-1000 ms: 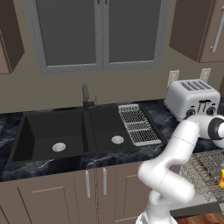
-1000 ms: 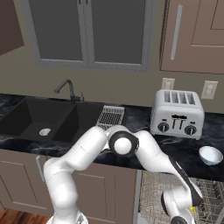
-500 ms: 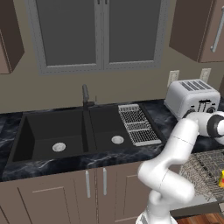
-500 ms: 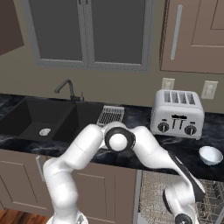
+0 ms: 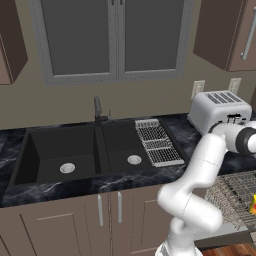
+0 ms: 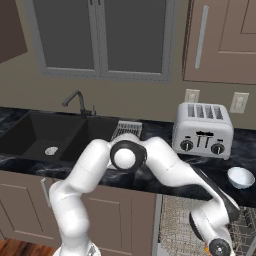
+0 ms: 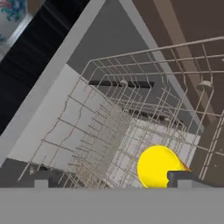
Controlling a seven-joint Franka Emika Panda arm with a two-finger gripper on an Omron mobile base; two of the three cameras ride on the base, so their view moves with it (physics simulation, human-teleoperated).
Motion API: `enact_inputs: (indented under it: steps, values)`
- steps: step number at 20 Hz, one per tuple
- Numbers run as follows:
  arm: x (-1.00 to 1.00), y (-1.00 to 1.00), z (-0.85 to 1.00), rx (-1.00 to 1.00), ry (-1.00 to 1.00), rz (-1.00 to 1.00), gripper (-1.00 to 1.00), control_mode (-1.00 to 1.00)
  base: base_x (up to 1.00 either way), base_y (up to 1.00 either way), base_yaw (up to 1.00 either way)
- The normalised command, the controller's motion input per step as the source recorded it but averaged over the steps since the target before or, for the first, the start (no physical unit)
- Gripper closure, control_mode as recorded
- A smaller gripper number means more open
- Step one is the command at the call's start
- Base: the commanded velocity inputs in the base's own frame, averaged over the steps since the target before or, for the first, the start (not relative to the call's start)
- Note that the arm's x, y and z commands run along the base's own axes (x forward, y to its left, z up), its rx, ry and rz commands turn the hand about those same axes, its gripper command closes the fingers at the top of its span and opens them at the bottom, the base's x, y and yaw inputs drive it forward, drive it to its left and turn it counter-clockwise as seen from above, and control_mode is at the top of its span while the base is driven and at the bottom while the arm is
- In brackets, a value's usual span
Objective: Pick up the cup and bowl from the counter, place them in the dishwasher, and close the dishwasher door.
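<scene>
A yellow cup (image 7: 156, 166) lies in the grey wire rack (image 7: 109, 127) of the open dishwasher (image 6: 182, 225), close beside one fingertip. My gripper (image 7: 111, 181) hovers just above the rack, open, with nothing gripped. From the left base view the cup (image 5: 253, 204) shows at the right edge, inside the rack (image 5: 232, 192). The white bowl (image 6: 241, 177) sits on the black counter (image 6: 150, 175), to the right of the toaster and apart from the arm. A patterned piece of the bowl (image 7: 9, 12) shows in the hand view's top corner. The dishwasher door (image 5: 222, 234) lies folded down under the rack.
A silver toaster (image 6: 202, 130) stands at the back of the counter. The black double sink (image 5: 75, 155) with its faucet (image 5: 98, 111) is to the left, with a ribbed drying rack (image 5: 157, 142) beside it. Wall cabinets (image 6: 220, 40) hang above.
The jaws have spread wider, leaving the cup lying in the rack. The arm's elbow has shifted a little to the left; the bowl has stayed put.
</scene>
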Motion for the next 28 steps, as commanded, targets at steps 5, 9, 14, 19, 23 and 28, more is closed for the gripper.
enact_inputs:
  steps: [5, 9, 14, 19, 23, 28]
  values:
    - [-0.06, -0.04, 0.69, 0.16, 0.00, 0.00, -1.00, -1.00, 0.00, 0.00, 0.00]
    - [0.00, -0.07, 0.72, 0.21, 0.00, 0.00, -1.00, -1.00, 0.00, 0.00, 0.00]
    - [0.00, -0.09, 0.57, 0.16, 0.00, 0.00, -1.00, -1.00, 0.00, 0.00, 0.00]
    - [0.00, -0.18, 0.21, 0.03, 0.00, 0.00, -1.00, -1.00, 0.00, 0.00, 0.00]
    - [0.00, -0.19, 0.00, -0.01, 0.00, 0.00, -1.00, -1.00, 0.00, 0.00, 0.00]
    - [0.09, -0.23, 0.17, 0.00, 0.00, 0.00, -1.00, -1.00, 0.00, 0.00, 0.00]
